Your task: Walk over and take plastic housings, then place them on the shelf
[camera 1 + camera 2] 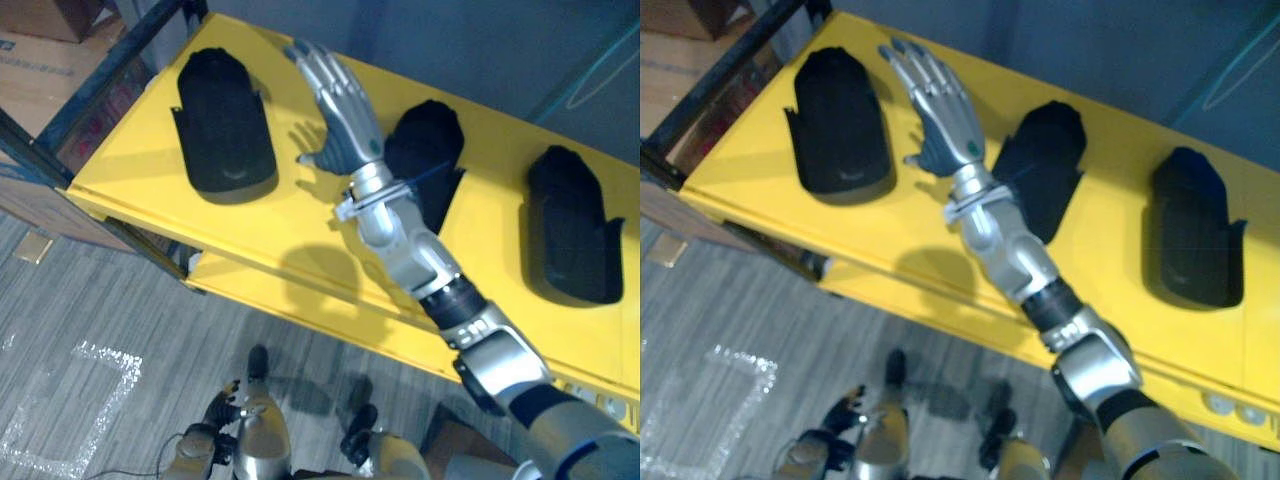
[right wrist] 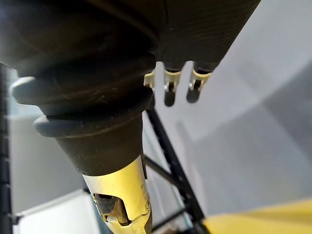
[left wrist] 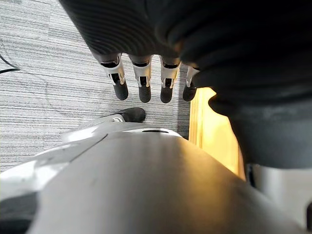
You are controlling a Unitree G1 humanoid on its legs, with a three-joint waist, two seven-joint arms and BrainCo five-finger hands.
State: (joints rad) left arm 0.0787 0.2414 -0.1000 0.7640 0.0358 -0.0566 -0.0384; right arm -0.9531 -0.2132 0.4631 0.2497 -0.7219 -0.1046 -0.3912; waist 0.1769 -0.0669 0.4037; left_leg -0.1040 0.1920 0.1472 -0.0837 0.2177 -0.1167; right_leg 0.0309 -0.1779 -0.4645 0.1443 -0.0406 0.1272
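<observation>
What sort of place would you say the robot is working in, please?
Probably a storeroom or workshop: a yellow shelf on a dark frame holds three black plastic housings, and a brown cardboard box sits beyond it.

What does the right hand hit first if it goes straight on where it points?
Probably the grey wall behind the shelf: the right hand points between the left housing and middle housing, over bare shelf; height unclear.
</observation>
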